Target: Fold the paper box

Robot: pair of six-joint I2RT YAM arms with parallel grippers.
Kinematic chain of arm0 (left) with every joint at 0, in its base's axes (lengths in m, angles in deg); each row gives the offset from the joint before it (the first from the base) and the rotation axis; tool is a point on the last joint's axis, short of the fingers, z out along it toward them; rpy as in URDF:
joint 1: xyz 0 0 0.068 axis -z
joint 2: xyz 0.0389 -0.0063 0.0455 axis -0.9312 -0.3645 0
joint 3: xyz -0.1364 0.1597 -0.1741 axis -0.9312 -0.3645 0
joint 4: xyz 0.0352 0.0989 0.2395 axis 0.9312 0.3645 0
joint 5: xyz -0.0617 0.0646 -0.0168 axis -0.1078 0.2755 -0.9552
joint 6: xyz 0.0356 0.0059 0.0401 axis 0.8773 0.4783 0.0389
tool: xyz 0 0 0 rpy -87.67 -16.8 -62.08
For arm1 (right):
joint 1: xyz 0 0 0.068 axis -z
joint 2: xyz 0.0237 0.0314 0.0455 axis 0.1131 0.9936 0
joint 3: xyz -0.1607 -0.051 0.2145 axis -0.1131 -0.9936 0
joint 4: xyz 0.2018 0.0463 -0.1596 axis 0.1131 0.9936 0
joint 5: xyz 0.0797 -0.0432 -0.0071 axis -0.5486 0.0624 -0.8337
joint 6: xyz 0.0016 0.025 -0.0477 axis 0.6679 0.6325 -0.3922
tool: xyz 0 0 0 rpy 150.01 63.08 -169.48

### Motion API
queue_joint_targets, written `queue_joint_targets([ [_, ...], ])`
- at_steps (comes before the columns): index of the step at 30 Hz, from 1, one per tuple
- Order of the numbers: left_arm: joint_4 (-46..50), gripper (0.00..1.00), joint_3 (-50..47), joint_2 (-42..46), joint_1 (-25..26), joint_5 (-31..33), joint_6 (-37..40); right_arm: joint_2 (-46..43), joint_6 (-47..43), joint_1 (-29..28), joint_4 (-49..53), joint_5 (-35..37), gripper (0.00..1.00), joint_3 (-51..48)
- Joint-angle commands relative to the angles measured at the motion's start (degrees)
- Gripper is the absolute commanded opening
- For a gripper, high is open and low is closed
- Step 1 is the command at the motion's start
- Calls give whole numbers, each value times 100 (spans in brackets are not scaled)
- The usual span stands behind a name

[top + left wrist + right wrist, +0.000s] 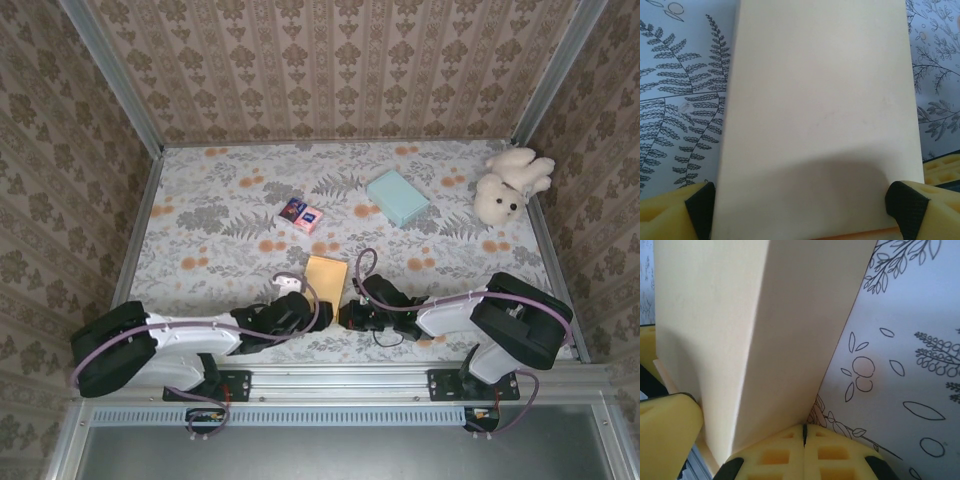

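Fingertips point(907, 205) of the left gripper point(804, 210), black-capped on yellow foam, stand wide apart. They straddle the cream rectangular paper box point(820, 100) across its width, one tip at each long edge. Beyond the tips the paper box reaches away over the blue-grey fern-printed tablecloth point(680, 100).

Just right of those fingers, the right gripper point(804, 432) has its yellow foam pads point(840, 455) pressed together along a thin seam. A folded corner of the paper box comes down right to that seam; whether any paper is caught between the pads I cannot tell. Seen from above, both grippers sit at the near edge of the paper box, one at each corner.

Well beyond the fingers lie two small red and blue packets point(302, 214). A pale turquoise flat box point(397, 196) lies farther right, and a white plush toy point(510, 183) sits at the far right.
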Motion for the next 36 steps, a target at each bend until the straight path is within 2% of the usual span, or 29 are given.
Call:
queue_joint_targets([
  [1, -517, 92, 376, -287, 452, -445, -190, 191, 8, -56, 26, 262, 0, 11],
  [6, -1005, 91, 586, -816, 719, -641, -331, 184, 34, -60, 31, 280, 0, 7],
  [15, -1641, 89, 890, -1582, 837, -948, -572, 326, 321, -158, -246, 611, 0, -41],
  [19, -1689, 88, 926, -1604, 827, -948, -595, 457, 340, -271, -285, 611, 0, 82],
  [25, -1190, 89, 1024, -1226, 799, -726, -430, 619, 476, -402, -528, 631, 0, 165],
  [28, -944, 90, 970, -1045, 498, -847, -330, 572, 529, -429, -604, 718, 0, 102],
  [31, -808, 90, 780, -828, -35, -1060, -221, 457, 566, -474, -627, 907, 0, -3],
  [34, -211, 91, 783, -456, -399, -871, -25, 305, 482, -527, -500, 1013, 0, -37],
  [36, 301, 95, 758, -80, -521, -521, 54, 153, 273, -553, -203, 1067, 0, 10],
])
